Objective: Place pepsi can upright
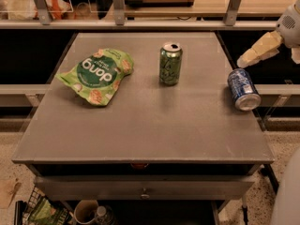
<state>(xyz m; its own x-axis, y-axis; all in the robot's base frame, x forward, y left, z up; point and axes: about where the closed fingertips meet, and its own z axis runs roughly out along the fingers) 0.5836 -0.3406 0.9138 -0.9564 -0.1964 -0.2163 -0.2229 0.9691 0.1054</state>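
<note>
Pepsi can point(243, 88): lay on its side at the table's point(140, 125) right edge.
My gripper point(255, 54): hung just above-right of it, seemingly apart.
Grip: wide open.

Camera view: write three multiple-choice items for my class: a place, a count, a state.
1. Where is the end effector relative to the table? A. over its middle B. beyond its right edge, near the pepsi can C. at its left front corner
2. How many cans are on the table? A. one B. three C. two
3. How is the pepsi can placed? A. on its side B. upright C. upside down
Answers: 1 B, it hangs off the right edge; 2 C, green can plus pepsi can; 3 A, its silver end faces forward.
</note>
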